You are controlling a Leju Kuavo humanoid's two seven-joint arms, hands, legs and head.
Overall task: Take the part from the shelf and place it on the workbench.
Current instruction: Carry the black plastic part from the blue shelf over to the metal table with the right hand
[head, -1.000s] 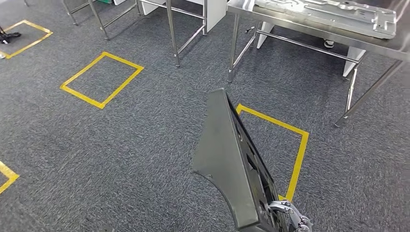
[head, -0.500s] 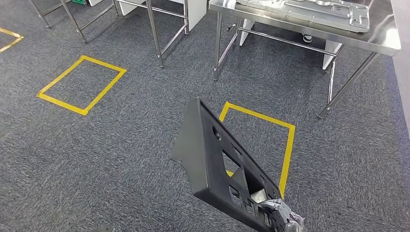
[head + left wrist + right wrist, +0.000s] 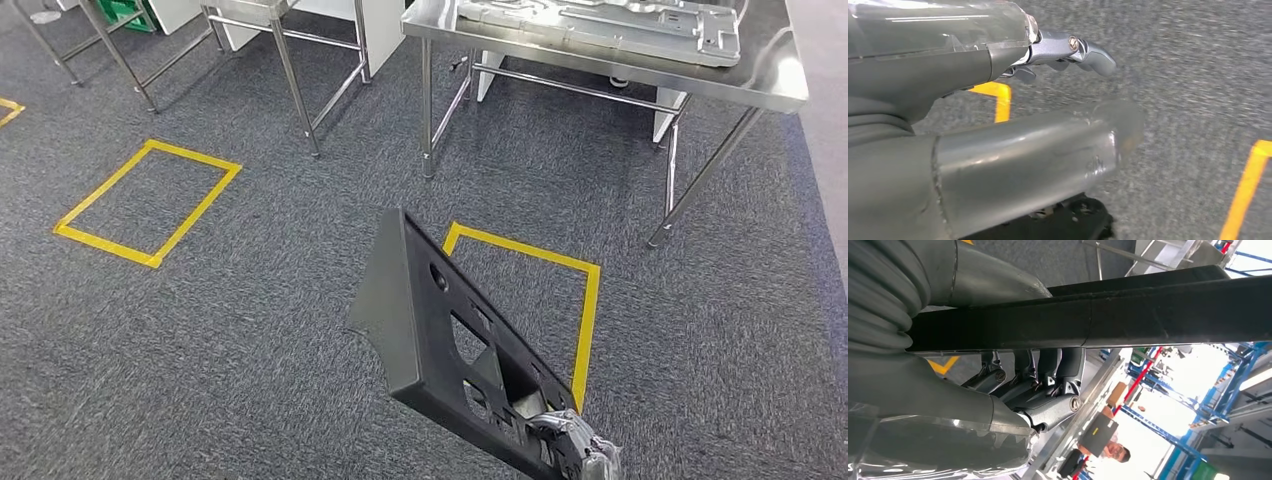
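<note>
The part (image 3: 430, 320) is a dark grey moulded panel with several cut-outs, held upright and tilted above the carpet. My right hand (image 3: 575, 455) grips its near lower corner at the bottom edge of the head view. In the right wrist view the fingers (image 3: 1048, 370) curl around the edge of the part (image 3: 1148, 310), with the thumb on the other side. The steel workbench (image 3: 780, 85) stands ahead at the top right. My left hand (image 3: 998, 140) hangs over the carpet, holding nothing, its fingers (image 3: 1083, 47) stretched away from the thumb.
A large silver metal plate (image 3: 600, 25) lies on the workbench. A yellow tape square (image 3: 590, 320) marks the floor in front of it, another yellow square (image 3: 105, 247) lies to the left. A second steel table's legs (image 3: 290, 90) stand at the upper left. A person (image 3: 1115, 452) is far off.
The camera has swung: the workbench and tape squares have slid left and nearer. The part has turned in my right hand, so its cut-out face now shows.
</note>
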